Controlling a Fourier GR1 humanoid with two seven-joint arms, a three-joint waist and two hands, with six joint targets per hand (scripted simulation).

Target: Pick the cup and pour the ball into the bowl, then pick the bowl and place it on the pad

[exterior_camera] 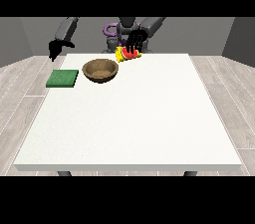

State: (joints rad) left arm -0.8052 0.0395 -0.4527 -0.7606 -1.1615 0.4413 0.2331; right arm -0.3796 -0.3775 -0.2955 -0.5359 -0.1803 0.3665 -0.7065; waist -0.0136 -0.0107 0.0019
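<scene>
While the hand at the view's right (135,40) has fingers curled round the tilted cup (127,54) near the tabletop's (149,118) far edge, we shd shift it over the bowl (100,69) w/ mouth down before tipping more; ball unseen.

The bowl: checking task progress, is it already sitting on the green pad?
No, the bowl rests on the white table just right of the green pad.

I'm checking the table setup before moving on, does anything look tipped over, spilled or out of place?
Only the cup stands out: it is tilted on its side, held off the table by the hand at the view's right, mouth toward the brown bowl. No ball is visible. The green pad lies flat beside the bowl.
</scene>
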